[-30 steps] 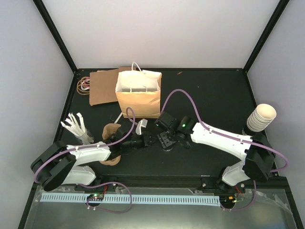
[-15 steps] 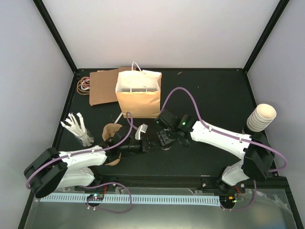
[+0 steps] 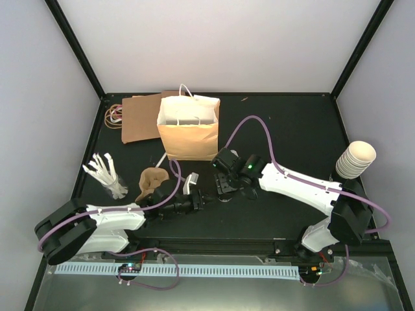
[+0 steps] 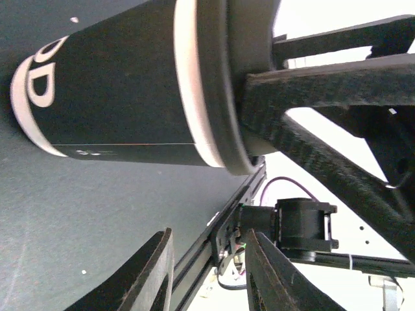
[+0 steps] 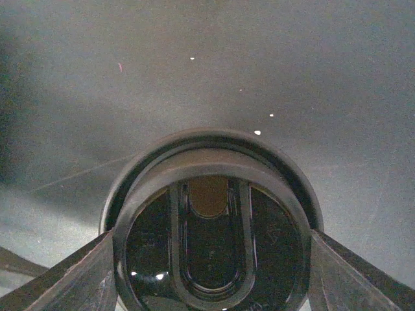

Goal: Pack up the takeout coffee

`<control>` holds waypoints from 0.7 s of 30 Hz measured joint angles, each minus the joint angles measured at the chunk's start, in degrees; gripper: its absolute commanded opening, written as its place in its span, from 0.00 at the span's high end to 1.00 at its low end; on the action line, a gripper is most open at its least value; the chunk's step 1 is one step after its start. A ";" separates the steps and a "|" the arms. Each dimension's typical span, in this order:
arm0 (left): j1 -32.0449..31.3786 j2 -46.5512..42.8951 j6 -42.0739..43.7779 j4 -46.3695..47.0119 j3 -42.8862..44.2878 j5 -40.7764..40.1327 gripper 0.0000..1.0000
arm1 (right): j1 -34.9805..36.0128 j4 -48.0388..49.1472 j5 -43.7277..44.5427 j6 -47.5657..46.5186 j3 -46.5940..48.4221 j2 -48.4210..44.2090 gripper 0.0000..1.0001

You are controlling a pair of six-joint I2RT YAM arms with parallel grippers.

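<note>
Top view: the right pincer (image 3: 224,188) is held low over the dark surface (image 3: 292,129), just in front of the paper bag (image 3: 188,133); what is gripped is hidden under it. The left pincer (image 3: 202,199) is pointed at it from the left, near but apart. A pulp tray (image 3: 150,181) is seen left of both, and a stack of cream cups (image 3: 355,160) at the right edge. Left wrist view: a dark coffee cup (image 4: 123,97) with white bands is seen, its lid (image 4: 249,78) clamped by the right pincer's fingers (image 4: 324,84). The left fingers (image 4: 152,272) are partly open with nothing between them. The cup base is probably on the surface, but contact cannot be told. Right wrist view: the lid (image 5: 211,246) is seen from above, pinched at both sides of its rim by the fingers (image 5: 58,278).
</note>
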 measured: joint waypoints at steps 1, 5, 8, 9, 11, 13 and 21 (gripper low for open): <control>-0.24 0.04 -0.33 1.03 -0.07 -0.46 0.64 | 0.07 -0.15 0.28 1.18 0.07 0.00 0.34; -0.68 0.83 -1.29 4.94 -0.17 -1.42 0.63 | 0.98 -1.53 0.96 6.12 0.61 0.15 0.34; -0.76 2.32 -1.90 7.15 -0.17 -1.84 0.64 | 1.57 -2.40 0.96 8.04 1.46 0.85 0.34; -0.79 2.91 -2.08 7.85 -0.17 -1.92 0.64 | 1.62 -2.51 0.96 8.33 1.70 1.11 0.34; -0.90 4.42 -2.38 9.33 -0.17 -2.19 0.64 | 1.62 -2.78 0.94 8.90 2.05 1.40 0.34; -0.96 6.36 -2.82 10.69 -0.17 -2.25 0.65 | 1.62 -2.99 0.92 9.20 2.34 1.62 0.35; -0.98 11.39 -4.17 16.33 -0.26 -2.36 0.62 | 1.62 -3.26 0.90 9.46 2.58 1.77 0.34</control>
